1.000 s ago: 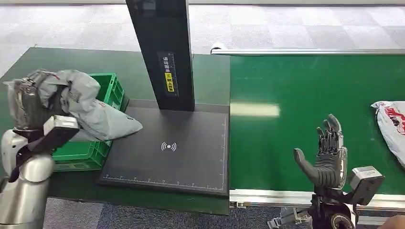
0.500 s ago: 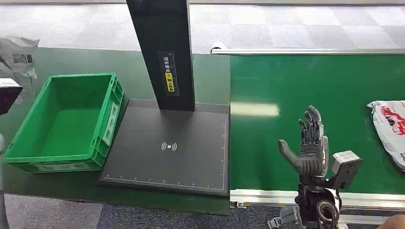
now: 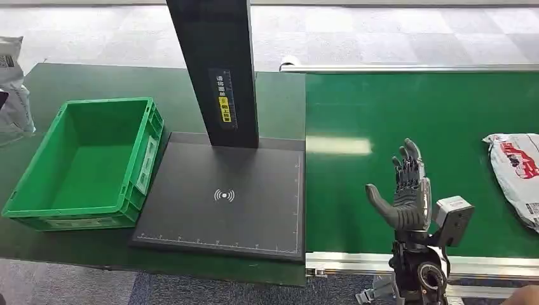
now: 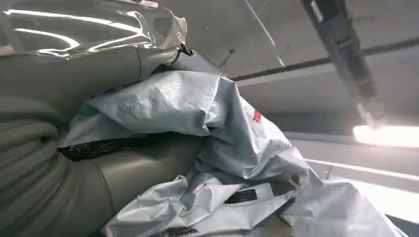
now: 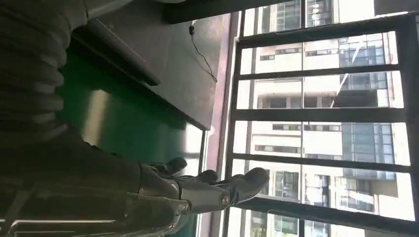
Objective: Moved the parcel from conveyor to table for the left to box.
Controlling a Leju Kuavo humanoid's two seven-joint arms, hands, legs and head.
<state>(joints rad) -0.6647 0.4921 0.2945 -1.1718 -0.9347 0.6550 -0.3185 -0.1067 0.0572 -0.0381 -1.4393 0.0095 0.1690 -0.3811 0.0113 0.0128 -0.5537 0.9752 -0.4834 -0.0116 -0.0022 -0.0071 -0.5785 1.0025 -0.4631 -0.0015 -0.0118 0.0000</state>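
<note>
The parcel (image 3: 516, 176) is lying on the belt (image 3: 394, 114), long axis running roughly 11 to 5, at 2 o'clock from the right hand (image 3: 410, 197), which is waiting nearer, fingers spread, holding nothing. The left hand (image 4: 44, 163) is gripping a grey bag (image 4: 207, 148).

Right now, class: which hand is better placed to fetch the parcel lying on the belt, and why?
The right hand: it is open, over the belt, on the same side as that parcel. The left hand grips a grey bag.
</note>
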